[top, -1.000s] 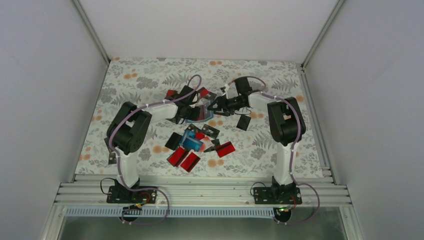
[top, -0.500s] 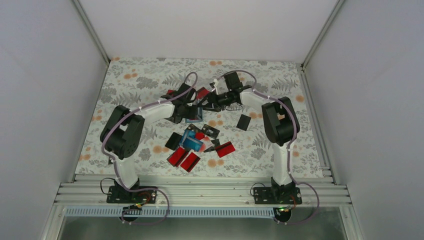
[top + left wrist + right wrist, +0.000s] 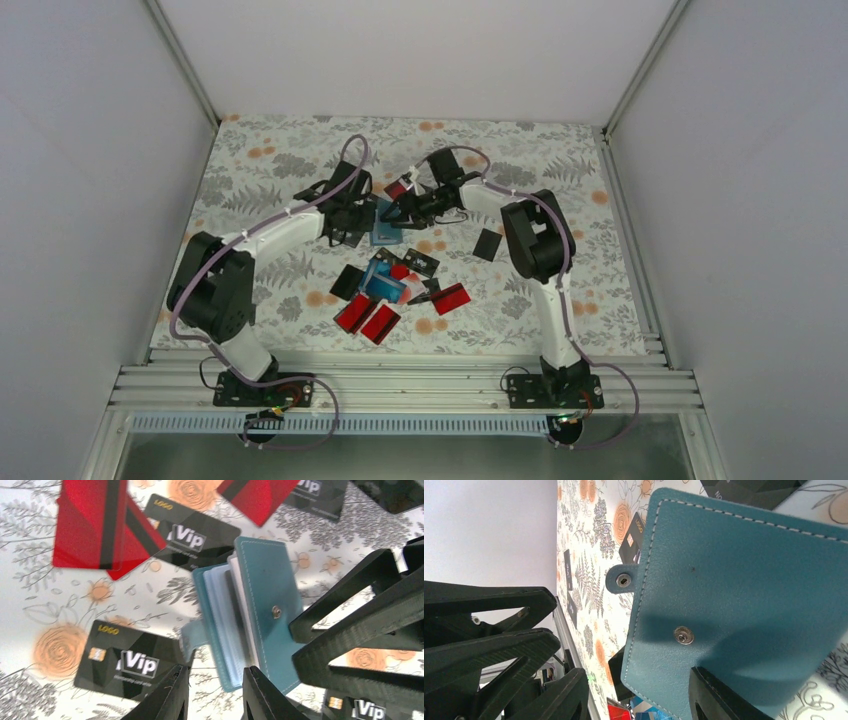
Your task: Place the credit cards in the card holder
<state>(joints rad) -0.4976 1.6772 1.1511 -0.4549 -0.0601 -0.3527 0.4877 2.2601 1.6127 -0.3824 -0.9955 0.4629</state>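
The teal card holder [image 3: 386, 230] lies on the floral table between my two grippers. In the left wrist view the card holder [image 3: 267, 595] gapes slightly, showing clear sleeves. My left gripper [image 3: 216, 675] is open, with nothing between its fingers. My left gripper [image 3: 352, 215] sits just left of the holder. My right gripper [image 3: 402, 207] is open too; one finger rests against the holder's cover [image 3: 744, 580] and the other stands well off it [image 3: 638, 677]. Credit cards in red, black and blue [image 3: 383, 292] lie scattered nearer the arm bases.
A lone black card [image 3: 487, 243] lies right of the holder and a red card [image 3: 452, 297] at the pile's right side. Red cards [image 3: 92, 522] and black Vip cards [image 3: 130, 660] lie close around the holder. White walls enclose the table.
My left gripper has gone from shut to open. Both grippers have shifted left, the left one also slightly farther back, and the right one has closed in on the holder.
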